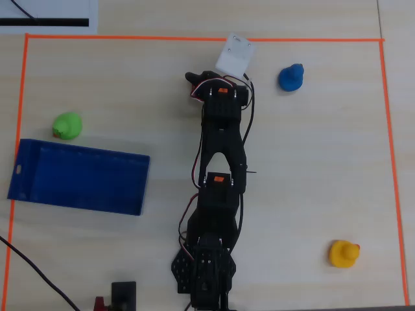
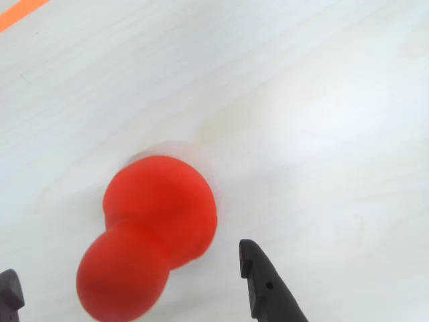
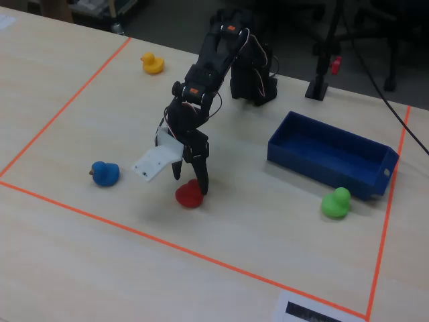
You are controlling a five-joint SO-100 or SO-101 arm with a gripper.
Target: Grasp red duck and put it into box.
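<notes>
The red duck (image 2: 151,231) sits on the pale table, close below the wrist camera. My gripper (image 2: 127,261) is open, one dark fingertip (image 2: 258,275) to the duck's right and the other at the left edge, neither visibly touching it. In the fixed view the gripper (image 3: 190,182) points down over the red duck (image 3: 190,194) in the front middle. In the overhead view the arm (image 1: 220,129) and its white camera mount (image 1: 235,55) hide the duck. The blue box (image 1: 78,176) lies empty at the left, also seen in the fixed view (image 3: 328,157) at the right.
A green duck (image 1: 67,125) sits just beyond the box's far wall. A blue duck (image 1: 291,77) is right of the gripper, and a yellow duck (image 1: 343,253) is at the lower right. Orange tape (image 1: 194,39) borders the work area.
</notes>
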